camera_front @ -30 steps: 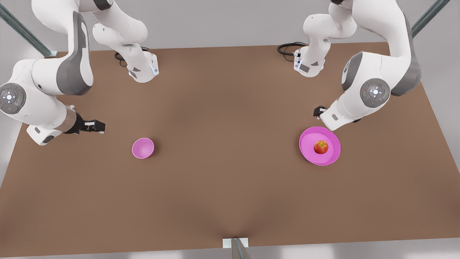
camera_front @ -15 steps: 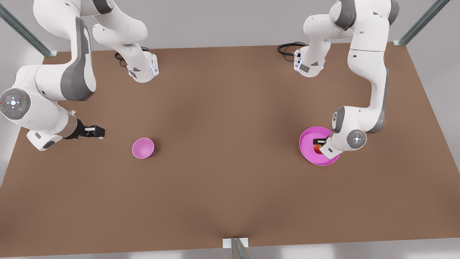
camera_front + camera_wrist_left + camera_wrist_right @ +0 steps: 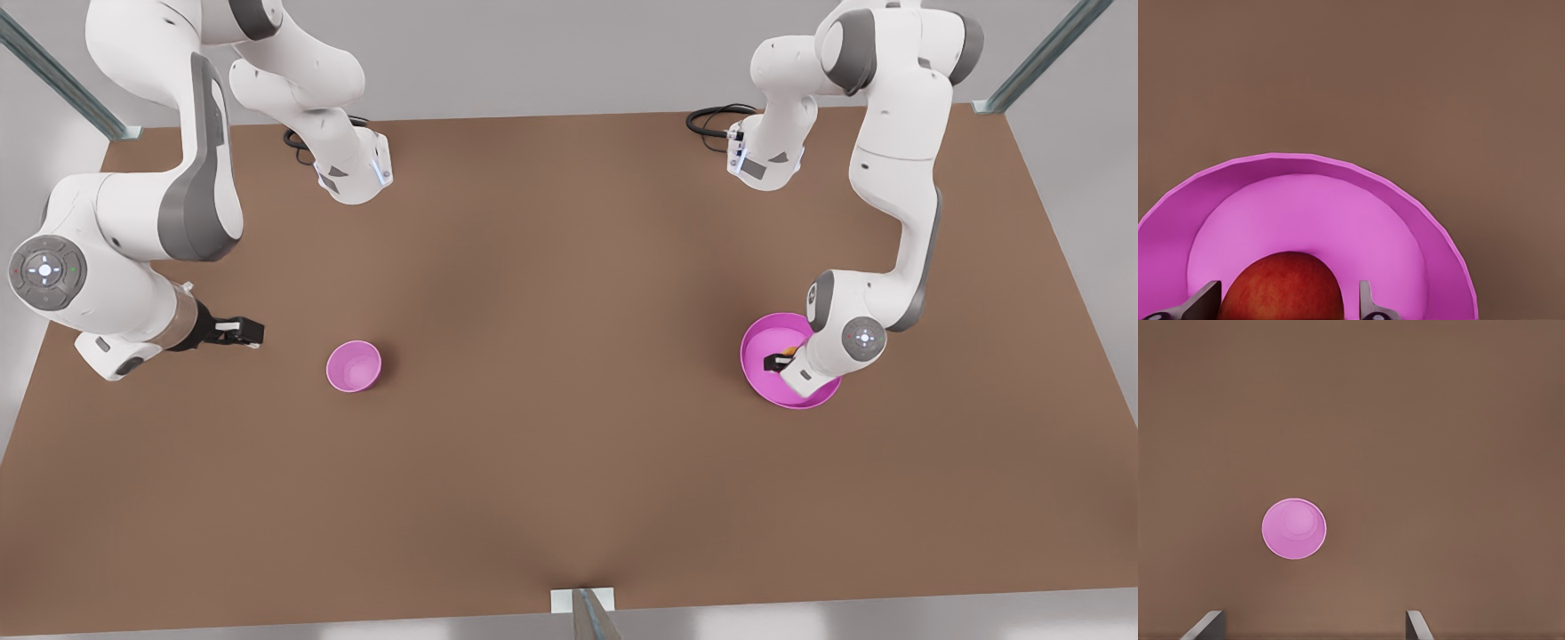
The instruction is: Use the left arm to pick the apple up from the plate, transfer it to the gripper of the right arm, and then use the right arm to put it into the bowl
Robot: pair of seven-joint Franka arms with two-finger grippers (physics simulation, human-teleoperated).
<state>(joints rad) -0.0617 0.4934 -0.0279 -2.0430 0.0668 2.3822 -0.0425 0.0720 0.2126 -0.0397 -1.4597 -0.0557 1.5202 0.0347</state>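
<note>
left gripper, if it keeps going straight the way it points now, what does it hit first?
Likely the apple: it sits between the open fingers of the left gripper, on the plate. Depth is unclear.

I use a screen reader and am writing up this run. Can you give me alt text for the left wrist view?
The left gripper is open around a red apple, one fingertip on each side with slight gaps. The apple sits on a pink plate, on a brown table.
</note>
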